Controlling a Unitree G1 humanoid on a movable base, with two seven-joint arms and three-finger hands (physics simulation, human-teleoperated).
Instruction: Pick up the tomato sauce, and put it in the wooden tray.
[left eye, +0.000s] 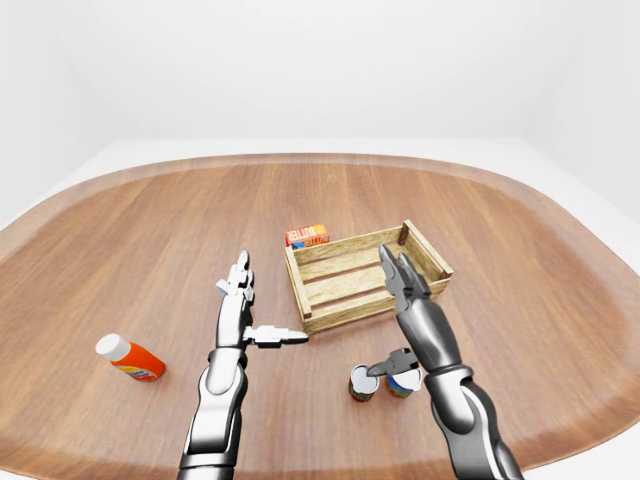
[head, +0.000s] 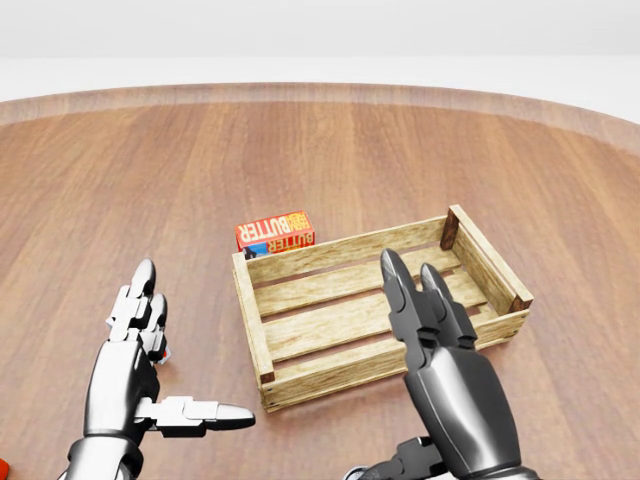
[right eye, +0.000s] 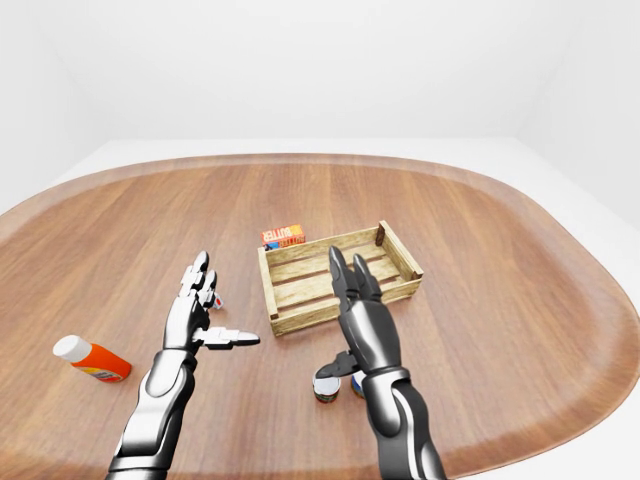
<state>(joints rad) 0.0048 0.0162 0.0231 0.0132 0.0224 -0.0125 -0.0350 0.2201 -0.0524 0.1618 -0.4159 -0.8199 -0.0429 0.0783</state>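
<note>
Bright, even, soft light all round; renders crisp, no blur or glare. Faint shadows pool just under the right hand (right eye: 352, 290), sheen glinting along the left hand (left eye: 235, 300).

We see two arms of polished, chrome-like metal with dark grey shading along the forearms. Each left hand (left eye: 236, 318) and right hand (left eye: 412, 310) carries three fingers — two long ones and a thumb — built from short segmented links with rounded, tapered tips. Darker bands ring the wrists, and the right forearm looks nearly gunmetal in the head view.
</note>
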